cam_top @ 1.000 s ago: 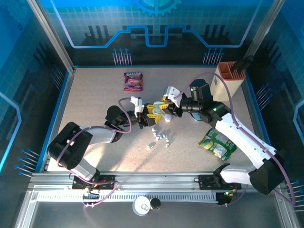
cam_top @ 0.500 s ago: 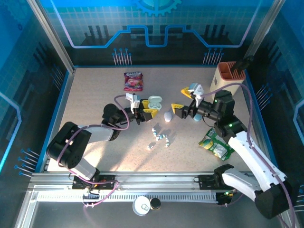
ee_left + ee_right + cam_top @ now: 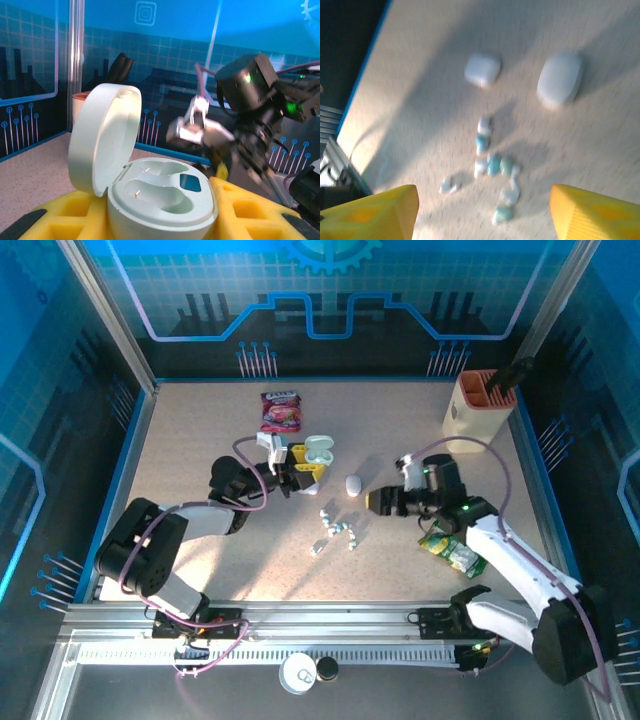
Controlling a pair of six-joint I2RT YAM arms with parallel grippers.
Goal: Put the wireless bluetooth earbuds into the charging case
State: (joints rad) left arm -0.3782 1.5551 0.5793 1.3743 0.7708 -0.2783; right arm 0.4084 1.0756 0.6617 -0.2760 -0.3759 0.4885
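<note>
The pale charging case [image 3: 160, 195] stands with its lid hinged open and both wells empty, clamped between the yellow pads of my left gripper [image 3: 160, 220]. From above, that case [image 3: 319, 450] is held by the left gripper [image 3: 305, 462] over the table's middle. Several small white and pale-blue earbuds [image 3: 337, 531] lie loose on the table. My right gripper [image 3: 372, 502] hovers just right of them, jaws open and empty. In the right wrist view the earbuds [image 3: 492, 165] lie ahead of the right gripper [image 3: 482, 215], between its yellow fingertips [image 3: 375, 215].
A closed white case [image 3: 352, 484] lies between the two grippers; the right wrist view shows it [image 3: 560, 80] beside a second small closed case [image 3: 482, 70]. A pink packet [image 3: 281, 410], a beige holder [image 3: 480, 405] and a green packet [image 3: 450, 545] sit around.
My right gripper has left the case, opened, pulled back right and dropped toward the earbuds. The case lid now stands open. The left gripper shifted slightly back and left with the case.
</note>
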